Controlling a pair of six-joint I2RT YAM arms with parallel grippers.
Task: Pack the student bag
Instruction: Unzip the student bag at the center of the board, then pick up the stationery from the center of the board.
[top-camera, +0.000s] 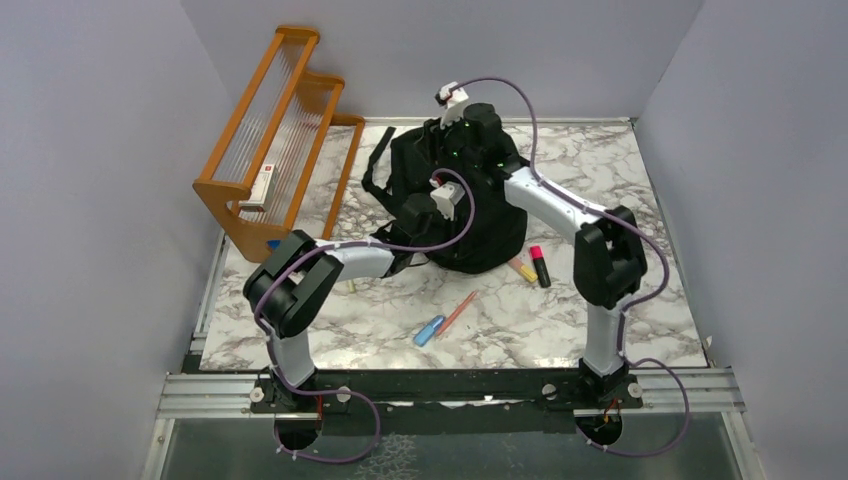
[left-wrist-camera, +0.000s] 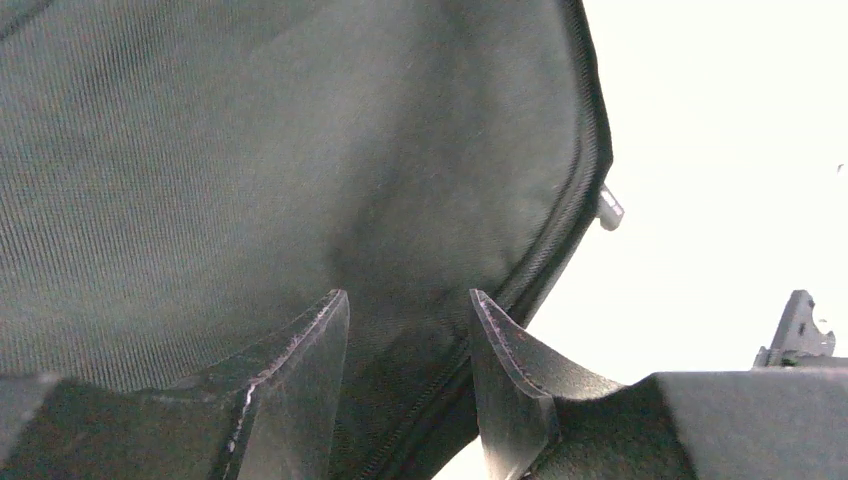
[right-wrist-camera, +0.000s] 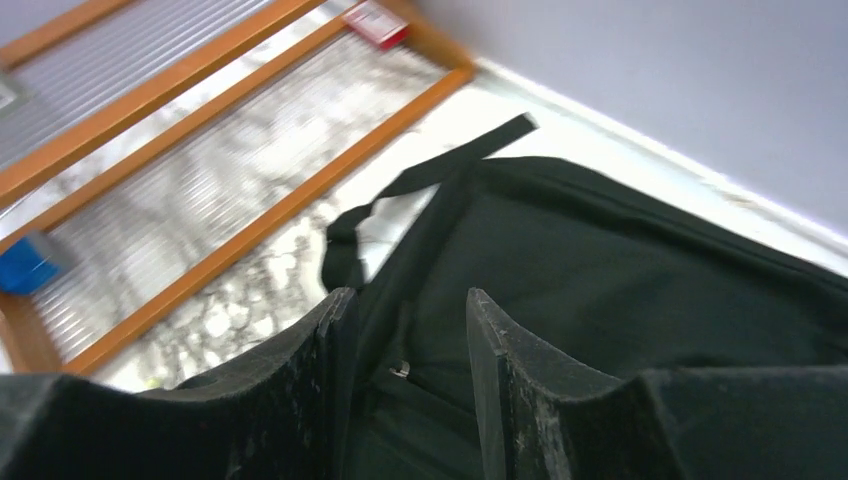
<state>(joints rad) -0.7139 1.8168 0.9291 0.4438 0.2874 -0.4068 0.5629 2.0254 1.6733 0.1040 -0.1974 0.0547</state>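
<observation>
The left gripper (left-wrist-camera: 408, 300) is standing with its jaws partly apart and clamping nothing; the grey woven fabric of the student bag (top-camera: 492, 238) is filling the space behind its fingers, and the bag's zip edge is running down through the gap between them, though whether the fingers are touching the cloth cannot be told. The right gripper (right-wrist-camera: 404, 295) is likewise standing with its jaws apart and empty, hanging well above the black fabric at the bag's far end. The left wrist view is showing a small metal zip pull (left-wrist-camera: 610, 209) sticking out from the zip edge against a washed-out white background. The right wrist view is showing a black strap (right-wrist-camera: 462, 158) trailing off the bag toward a wooden rack (top-camera: 280, 130), with a small blue item (right-wrist-camera: 25, 264) lying inside it. Only the top view is showing the bag whole, slumping at the back middle of the marble-patterned table (top-camera: 620, 180), with a pink highlighter (top-camera: 539, 265), an orange pencil (top-camera: 458, 312) and a blue marker (top-camera: 430, 329) lying loose in front of it. Plain pale grey walls (top-camera: 100, 150) are enclosing the table on three sides.
</observation>
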